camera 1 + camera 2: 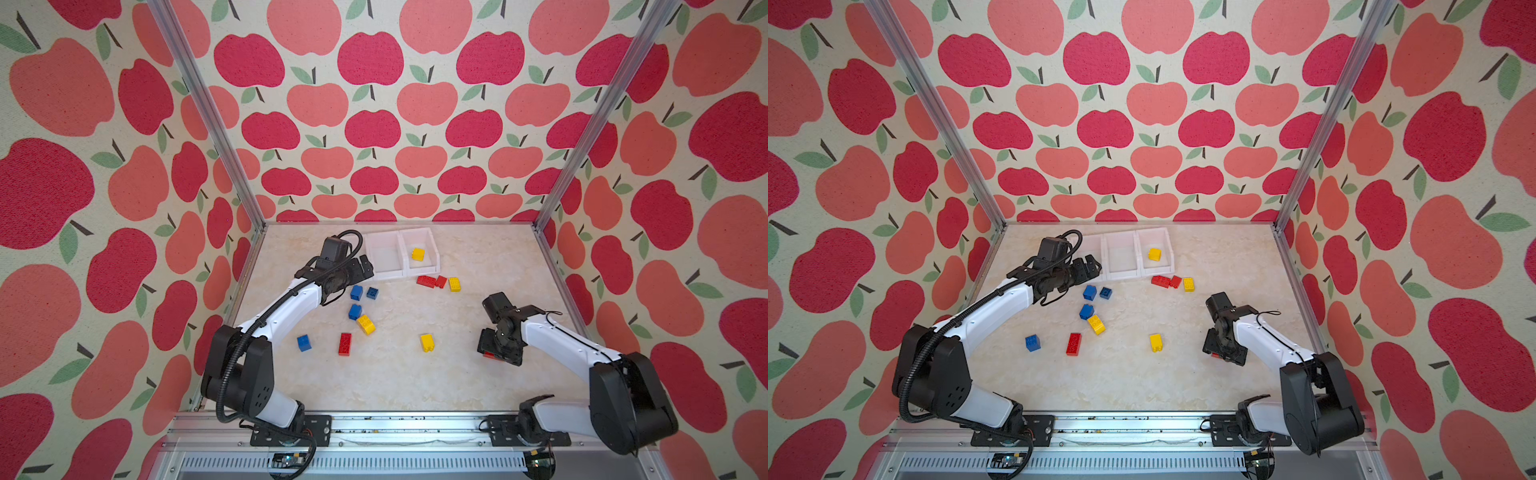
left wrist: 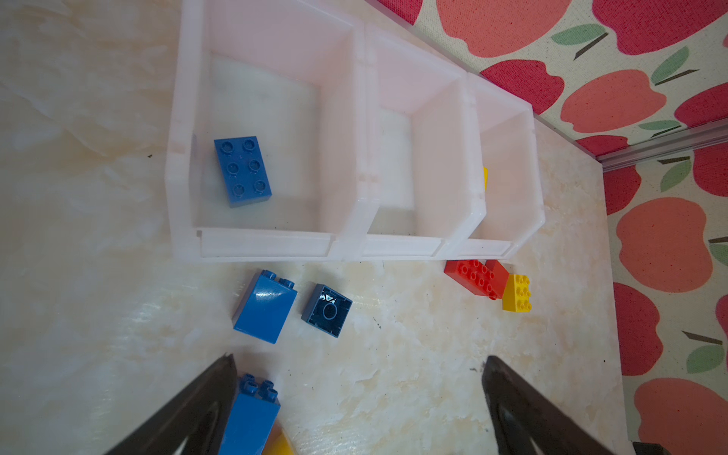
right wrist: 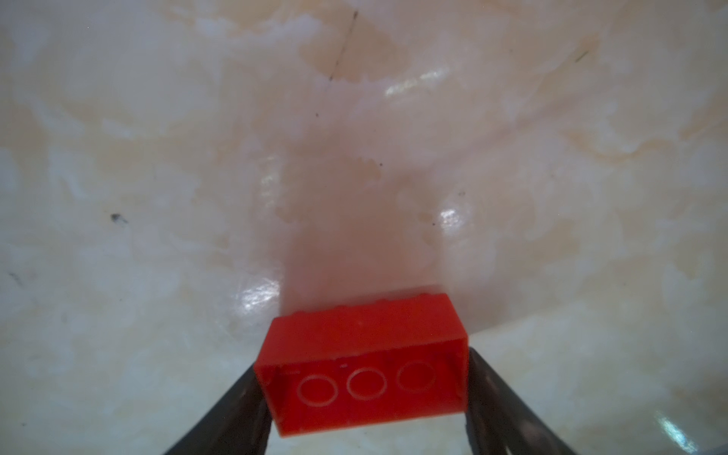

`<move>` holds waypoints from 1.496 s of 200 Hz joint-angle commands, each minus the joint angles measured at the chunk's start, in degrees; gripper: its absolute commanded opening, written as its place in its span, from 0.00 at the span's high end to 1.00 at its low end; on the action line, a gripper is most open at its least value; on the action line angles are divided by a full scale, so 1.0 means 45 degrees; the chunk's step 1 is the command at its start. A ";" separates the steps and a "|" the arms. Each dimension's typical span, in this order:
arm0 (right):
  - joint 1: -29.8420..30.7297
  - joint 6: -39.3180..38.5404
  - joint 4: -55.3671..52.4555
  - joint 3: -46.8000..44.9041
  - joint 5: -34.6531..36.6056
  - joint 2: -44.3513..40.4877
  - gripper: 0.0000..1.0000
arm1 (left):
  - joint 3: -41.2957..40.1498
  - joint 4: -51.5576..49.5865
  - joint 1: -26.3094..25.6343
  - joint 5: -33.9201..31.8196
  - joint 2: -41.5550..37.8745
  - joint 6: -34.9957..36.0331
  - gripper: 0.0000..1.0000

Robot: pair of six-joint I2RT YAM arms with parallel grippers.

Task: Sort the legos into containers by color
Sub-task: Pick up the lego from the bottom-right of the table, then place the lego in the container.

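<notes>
Between the fingers of the right gripper (image 3: 361,360) sits a red brick (image 3: 366,331), low over the table (image 3: 354,157), jaws pressed on both short ends. The left gripper (image 2: 360,394) gapes wide and empty, with a blue brick (image 2: 252,413) beside one finger and the containers (image 2: 268,244) beyond.

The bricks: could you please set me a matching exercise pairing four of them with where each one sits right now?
Things:
1. long blue brick
2. rearmost yellow brick
3. red brick in the right wrist view
4. dark blue brick, hollow side up

Places:
A. between the right gripper's fingers
B. on the table, outside the bins
C. in the end bin nearest the left arm
D. in the end bin farthest from that arm

Pairs: 1-C, 2-D, 3-A, 4-B
</notes>
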 commanded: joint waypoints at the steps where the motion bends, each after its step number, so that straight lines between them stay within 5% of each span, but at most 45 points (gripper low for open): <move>1: -0.0088 -0.0009 -0.0040 -0.0149 0.0263 -0.0026 0.33 | -0.0259 0.0022 -0.0014 0.0119 -0.0324 -0.0146 0.01; 73: 0.0156 -0.0103 -0.0121 0.0266 -0.0090 -0.0340 0.37 | -0.0759 -0.0081 0.0051 0.0089 -0.1232 -0.0237 0.01; 137: 0.2110 -0.0516 -0.0297 0.3209 0.0546 0.0426 0.37 | -0.1705 -0.0150 0.0604 0.0197 -0.2357 -0.0348 0.01; 229: 0.4243 -0.2617 0.0868 0.9104 0.0593 0.4897 0.38 | -0.2988 -0.0528 0.1693 0.0588 -0.3498 -0.0304 0.01; 299: 0.4653 -0.3831 0.1171 1.3847 0.0161 0.8586 0.38 | -0.3439 -0.0710 0.1975 0.0547 -0.3881 -0.0333 0.01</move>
